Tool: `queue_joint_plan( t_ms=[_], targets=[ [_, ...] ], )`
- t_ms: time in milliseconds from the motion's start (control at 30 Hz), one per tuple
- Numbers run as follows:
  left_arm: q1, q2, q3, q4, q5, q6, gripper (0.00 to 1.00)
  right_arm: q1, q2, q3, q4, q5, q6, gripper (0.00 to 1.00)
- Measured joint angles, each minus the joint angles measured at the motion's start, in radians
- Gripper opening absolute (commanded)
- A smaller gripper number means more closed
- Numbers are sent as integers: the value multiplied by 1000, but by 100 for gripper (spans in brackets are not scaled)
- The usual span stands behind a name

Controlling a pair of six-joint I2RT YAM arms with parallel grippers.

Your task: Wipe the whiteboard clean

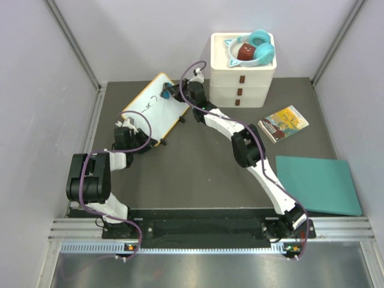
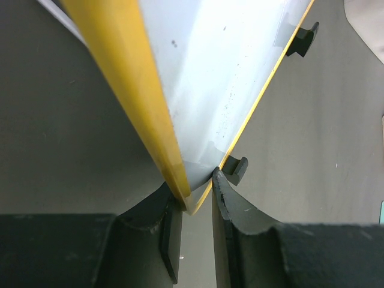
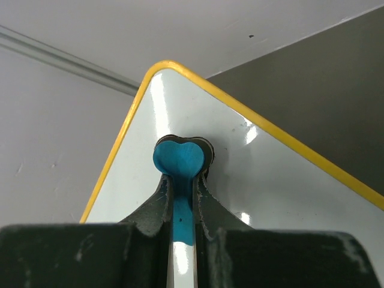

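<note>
The whiteboard (image 1: 151,111) stands tilted at the back left of the table, white with a yellow rim and black scribbles (image 1: 146,105) on its face. My left gripper (image 1: 131,126) is shut on its near corner. In the left wrist view the board's corner (image 2: 198,120) sits pinched in my left gripper (image 2: 195,187), with black stand feet (image 2: 236,170) beside it. My right gripper (image 1: 170,93) is shut on a blue heart-shaped eraser (image 3: 180,159), which presses against the board's face (image 3: 264,180) near the far top corner. Its handle runs down through my right gripper (image 3: 183,180).
A white drawer unit (image 1: 242,78) stands at the back with teal headphones (image 1: 259,49) and a brown cube (image 1: 245,53) on top. A colourful booklet (image 1: 283,123) lies to its right front. A flat teal sheet (image 1: 315,183) lies at the right. Grey walls enclose the table.
</note>
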Motion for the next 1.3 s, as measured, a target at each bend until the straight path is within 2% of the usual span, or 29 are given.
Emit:
queue_joint_plan(
  t_ms=[100,333,433,633,900,1100,1167,1300],
  targets=[
    [0,0,0,0,0,1,0,-12,2,-6,20,-36,28,0],
    [-1,0,2,-2,3,-2,0,-47,-3,-205,289,-179,119,0],
    [-8,0,2,-2,-3,-1,0,-51,-18,-249,330,-212,116,0],
    [-16,0,4,-2,-15,4,0,-50,-66,-308,307,-221,82,0],
    [-27,0,6,-5,-24,10,0,-15,-205,-428,204,-158,-111,0],
    [-30,0,7,-8,-27,14,0,34,-248,-372,109,-63,-294,0],
    [-30,0,7,-8,-27,16,0,55,-247,-316,39,-16,-373,0],
    [-31,0,7,-8,-27,17,0,105,-211,-90,-102,71,-539,0]
  ],
)
